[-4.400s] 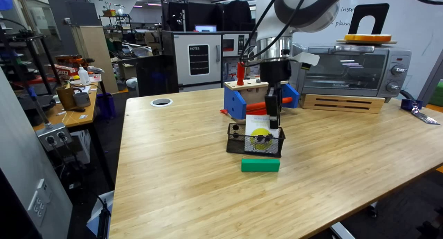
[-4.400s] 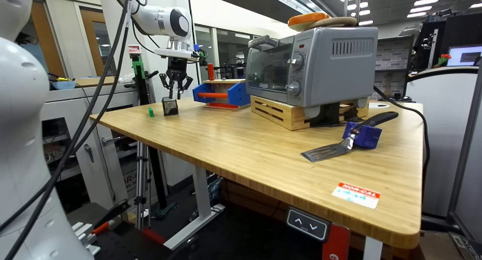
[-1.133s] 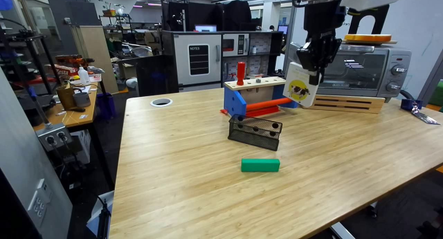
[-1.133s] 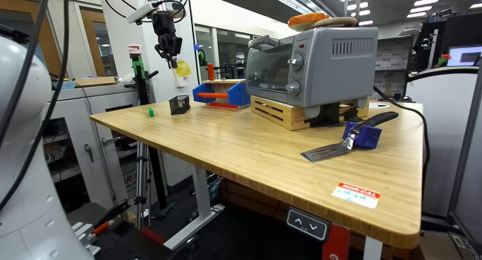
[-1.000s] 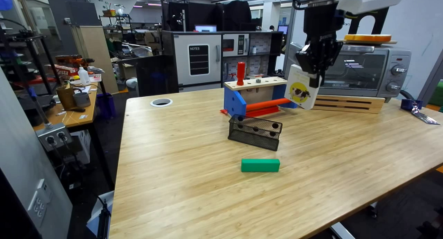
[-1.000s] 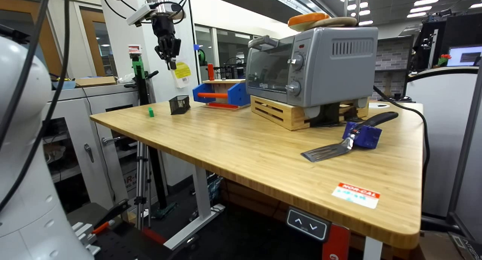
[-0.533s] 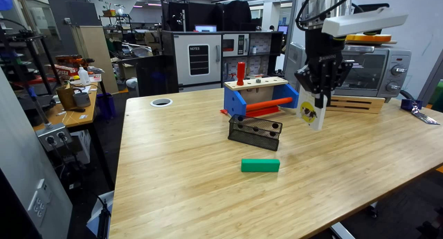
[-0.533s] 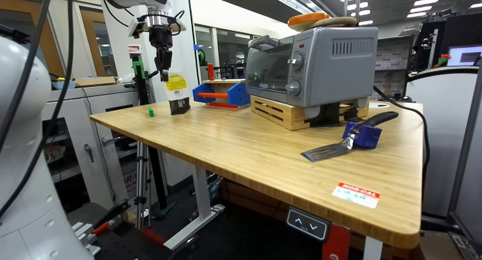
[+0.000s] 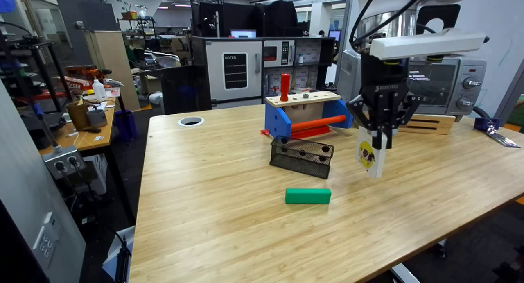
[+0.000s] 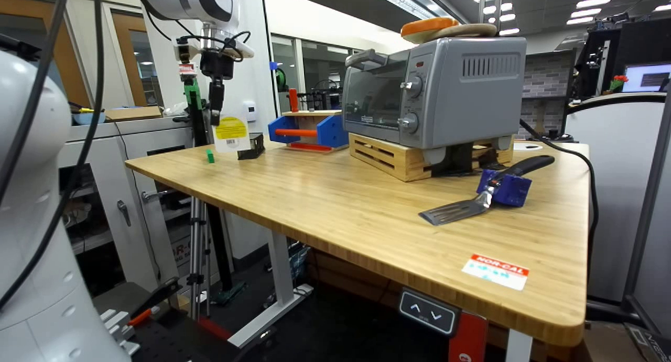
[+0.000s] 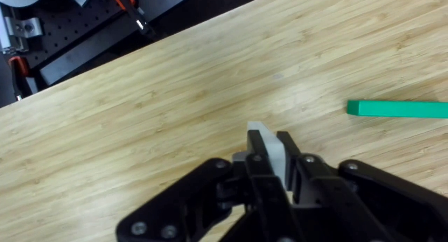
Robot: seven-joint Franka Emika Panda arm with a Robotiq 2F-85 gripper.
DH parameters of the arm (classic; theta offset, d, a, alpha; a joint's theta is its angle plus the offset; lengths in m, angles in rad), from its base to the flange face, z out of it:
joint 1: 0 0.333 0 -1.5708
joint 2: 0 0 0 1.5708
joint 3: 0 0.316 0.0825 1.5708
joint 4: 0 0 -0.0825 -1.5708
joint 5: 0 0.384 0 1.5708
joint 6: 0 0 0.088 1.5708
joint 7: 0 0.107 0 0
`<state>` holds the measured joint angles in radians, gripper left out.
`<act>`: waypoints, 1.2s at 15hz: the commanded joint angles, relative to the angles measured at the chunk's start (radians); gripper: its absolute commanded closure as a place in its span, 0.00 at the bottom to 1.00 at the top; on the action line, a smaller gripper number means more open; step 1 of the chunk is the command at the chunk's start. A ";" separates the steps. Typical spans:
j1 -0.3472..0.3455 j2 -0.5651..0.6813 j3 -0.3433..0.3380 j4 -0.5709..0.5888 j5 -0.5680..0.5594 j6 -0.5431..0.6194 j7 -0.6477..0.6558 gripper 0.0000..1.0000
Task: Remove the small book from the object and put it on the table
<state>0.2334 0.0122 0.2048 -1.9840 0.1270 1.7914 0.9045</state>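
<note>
The small book (image 9: 365,155), white with a yellow circle and a cow, hangs upright in my gripper (image 9: 382,140) to the right of the rack in an exterior view. It shows its yellow-and-barcode face in an exterior view (image 10: 230,135), below the gripper (image 10: 215,117). In the wrist view the fingers (image 11: 271,138) are shut on the book's white edge (image 11: 275,149). The book appears to be above the wooden table (image 9: 221,221); the exact gap is hard to judge. The object, a black mesh rack (image 9: 301,158), stands on the table without the book; it is out of the wrist view.
A green block (image 9: 308,195) lies in front of the rack and shows at the right in the wrist view (image 11: 399,109). A blue and red toy bench (image 9: 305,115) stands behind the rack. A toaster oven (image 10: 435,89) and a spatula (image 10: 466,207) are farther along the table.
The book stood in the rack 4.4 s ago and is now held outside it. The rack has turned slightly. Over the last second the gripper and book have moved down and rotated.
</note>
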 commanded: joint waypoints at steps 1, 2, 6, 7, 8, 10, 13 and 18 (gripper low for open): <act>-0.007 -0.047 0.003 -0.064 0.052 0.058 0.027 0.96; -0.008 -0.051 0.002 -0.074 0.058 0.062 0.029 0.96; -0.014 -0.068 0.000 -0.079 0.062 0.055 0.017 0.96; -0.015 -0.068 -0.001 -0.074 0.058 0.052 0.014 0.96; -0.017 -0.069 -0.002 -0.071 0.058 0.053 0.012 0.96; -0.020 -0.060 -0.006 -0.067 0.059 0.059 0.004 0.96; -0.023 -0.026 -0.012 -0.064 0.047 0.077 -0.003 0.96; -0.022 0.021 -0.014 -0.053 0.047 0.111 -0.016 0.96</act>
<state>0.2181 0.0198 0.1888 -2.0475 0.1624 1.8870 0.9144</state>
